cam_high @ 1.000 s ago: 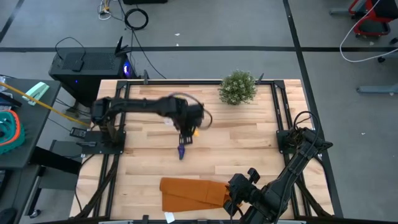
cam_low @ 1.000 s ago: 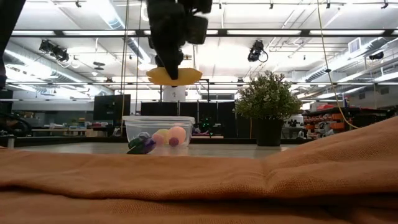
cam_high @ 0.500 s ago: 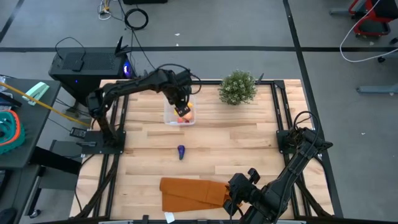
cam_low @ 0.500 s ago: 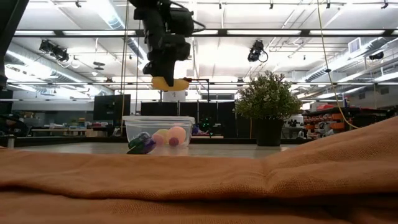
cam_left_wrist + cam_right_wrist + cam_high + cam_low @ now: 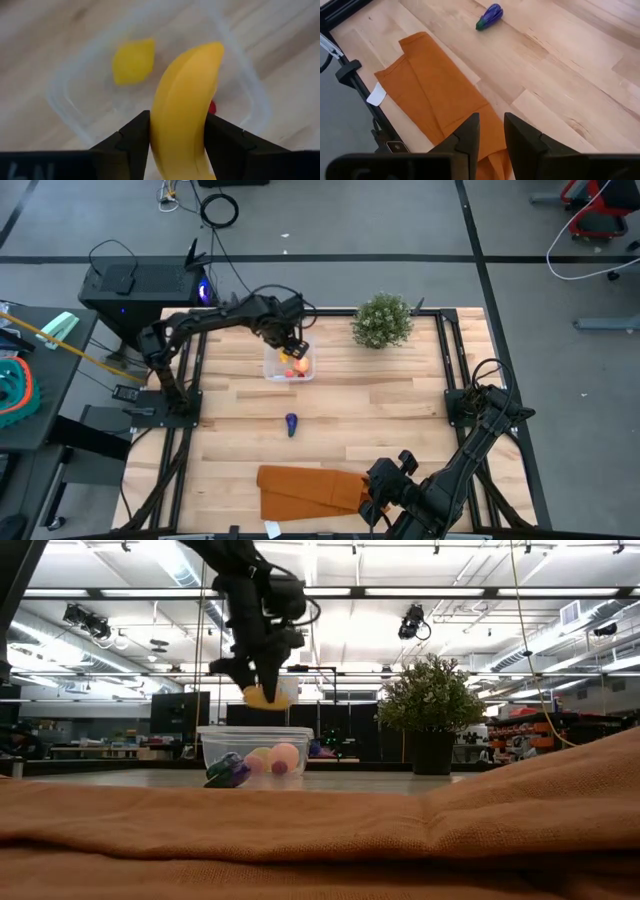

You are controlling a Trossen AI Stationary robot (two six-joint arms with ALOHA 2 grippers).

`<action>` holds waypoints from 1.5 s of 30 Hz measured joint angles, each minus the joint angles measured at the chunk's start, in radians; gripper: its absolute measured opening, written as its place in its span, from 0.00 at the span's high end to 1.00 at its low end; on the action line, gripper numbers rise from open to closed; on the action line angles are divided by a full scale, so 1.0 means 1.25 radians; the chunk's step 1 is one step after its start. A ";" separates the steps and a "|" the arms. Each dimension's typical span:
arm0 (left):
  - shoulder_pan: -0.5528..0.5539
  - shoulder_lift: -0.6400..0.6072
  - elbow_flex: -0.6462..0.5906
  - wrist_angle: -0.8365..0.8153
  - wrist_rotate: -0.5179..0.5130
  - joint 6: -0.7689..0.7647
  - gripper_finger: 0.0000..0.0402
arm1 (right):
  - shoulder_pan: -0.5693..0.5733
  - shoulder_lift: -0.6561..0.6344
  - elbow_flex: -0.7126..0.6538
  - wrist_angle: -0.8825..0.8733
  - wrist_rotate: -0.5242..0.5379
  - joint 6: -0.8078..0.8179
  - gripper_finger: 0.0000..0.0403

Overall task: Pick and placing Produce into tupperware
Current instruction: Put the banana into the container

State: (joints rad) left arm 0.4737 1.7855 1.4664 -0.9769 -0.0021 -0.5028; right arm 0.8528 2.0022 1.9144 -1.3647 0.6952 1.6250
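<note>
A wooden surface (image 5: 380, 400) is seen from above, with two dark robot arms at it. The left arm reaches across the far side, and its left claw (image 5: 262, 690) hangs directly above a clear tupperware (image 5: 288, 360). The claw is closed on a yellow banana (image 5: 186, 100), gripped across its middle by both fingers (image 5: 127, 137), so the fruit juts out past the fingertips. In the level view the banana (image 5: 258, 696) sits just above the container's rim (image 5: 255, 730), not touching it.

Inside the tupperware lie a yellow lemon (image 5: 133, 61), a red-peach round fruit (image 5: 286, 757) and a tiny red piece (image 5: 212, 107) that peeks out from behind the banana. The left wrist view looks straight down into the container, placing the lemon beside the banana and farther from the fingers.

A dark purple piece (image 5: 291, 423) with a green end lies alone on the surface, well apart from the tupperware and nearer the front edge.

The right arm is folded at the front right corner. Its right claw (image 5: 489, 131) hovers over an orange cloth (image 5: 305, 490), fingers a little apart and holding nothing.

A green bushy plant (image 5: 382, 320) stands near the far edge, beside the container.
</note>
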 joint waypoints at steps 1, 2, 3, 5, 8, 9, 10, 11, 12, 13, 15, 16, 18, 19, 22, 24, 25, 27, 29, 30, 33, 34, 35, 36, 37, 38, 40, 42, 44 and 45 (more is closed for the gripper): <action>-0.001 0.000 -0.015 0.005 0.000 -0.020 0.55 | 0.000 0.000 0.000 0.000 0.004 0.002 0.76; -0.001 0.000 -0.032 0.014 -0.001 -0.039 0.55 | 0.000 0.000 0.000 0.000 0.007 0.003 0.76; 0.000 0.000 -0.046 0.016 -0.002 -0.056 0.56 | 0.000 0.000 0.000 0.000 0.010 0.003 0.76; 0.001 0.000 -0.064 0.014 -0.004 -0.078 0.57 | 0.000 0.000 0.000 0.000 0.012 0.003 0.76; -0.005 0.000 -0.074 0.019 -0.025 -0.105 0.59 | 0.000 0.000 0.000 0.000 0.014 0.003 0.76; -0.005 0.000 -0.074 0.019 -0.036 -0.112 0.59 | 0.000 0.000 0.000 0.000 0.015 0.003 0.76; -0.006 0.000 -0.074 0.020 -0.044 -0.116 0.59 | 0.000 0.000 0.000 0.000 0.015 0.003 0.76; -0.006 0.000 -0.074 0.020 -0.049 -0.124 0.59 | 0.000 0.000 0.000 0.000 0.015 0.003 0.76; -0.006 0.000 -0.074 0.019 -0.058 -0.137 0.59 | 0.000 0.000 0.000 0.000 0.015 0.003 0.76; -0.006 0.000 -0.074 0.019 -0.068 -0.154 0.58 | 0.000 0.000 0.000 0.000 0.015 0.003 0.76; -0.005 0.000 -0.074 0.019 -0.088 -0.197 0.57 | 0.000 0.000 0.000 0.000 0.015 0.003 0.76; -0.004 0.000 -0.074 0.019 -0.098 -0.222 0.56 | 0.000 0.000 0.000 0.000 0.015 0.003 0.76; -0.005 0.000 -0.074 0.019 -0.117 -0.264 0.56 | 0.000 0.000 0.000 0.000 0.015 0.003 0.76; -0.005 0.000 -0.074 0.019 -0.121 -0.281 0.57 | 0.000 0.000 0.000 0.000 0.015 0.003 0.76; -0.006 0.000 -0.074 0.019 -0.126 -0.324 0.58 | 0.000 0.000 0.000 0.000 0.015 0.003 0.76; -0.006 0.000 -0.074 0.019 -0.137 -0.346 0.59 | 0.000 0.000 0.000 0.000 0.015 0.003 0.76; -0.005 0.000 -0.074 0.019 -0.142 -0.354 0.60 | 0.000 0.000 0.000 0.000 0.015 0.003 0.76; -0.005 0.000 -0.074 0.018 -0.143 -0.373 0.60 | 0.000 0.000 0.000 0.000 0.015 0.002 0.76; -0.005 0.000 -0.081 0.020 -0.143 -0.387 0.59 | 0.000 0.000 0.000 0.000 0.015 0.002 0.76; -0.005 0.000 -0.088 0.019 -0.143 -0.390 0.58 | 0.000 0.000 0.000 0.000 0.016 -0.001 0.76; -0.012 0.000 -0.114 0.019 -0.142 -0.410 0.56 | 0.000 0.000 0.000 0.000 0.025 -0.002 0.76; -0.015 0.000 -0.123 0.018 -0.143 -0.425 0.56 | 0.000 0.000 0.000 0.000 0.026 -0.002 0.76; -0.018 0.000 -0.131 0.020 -0.142 -0.435 0.56 | 0.000 0.000 0.000 0.000 0.027 -0.003 0.76; -0.021 0.000 -0.137 0.023 -0.142 -0.442 0.57 | 0.000 0.000 0.000 0.000 0.027 -0.004 0.76; -0.025 0.000 -0.141 0.032 -0.142 -0.443 0.57 | 0.000 0.000 0.000 0.000 0.027 -0.005 0.76; -0.029 0.000 -0.146 0.043 -0.142 -0.444 0.58 | 0.000 0.000 0.000 0.000 0.027 -0.008 0.76; -0.035 0.000 -0.156 0.063 -0.142 -0.449 0.59 | 0.000 0.000 0.000 0.000 0.027 -0.010 0.76; -0.039 0.000 -0.159 0.079 -0.142 -0.458 0.60 | 0.000 0.000 0.000 0.000 0.027 -0.010 0.76; -0.041 0.000 -0.159 0.080 -0.144 -0.466 0.59 | 0.000 0.000 0.000 0.000 0.027 -0.010 0.76; -0.041 0.000 -0.159 0.082 -0.145 -0.468 0.59 | 0.000 0.000 0.000 0.000 0.027 -0.010 0.76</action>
State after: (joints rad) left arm 0.4225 1.7859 1.2675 -0.8740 -0.1835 -1.0882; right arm 0.8528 2.0022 1.9144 -1.3647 0.7292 1.6131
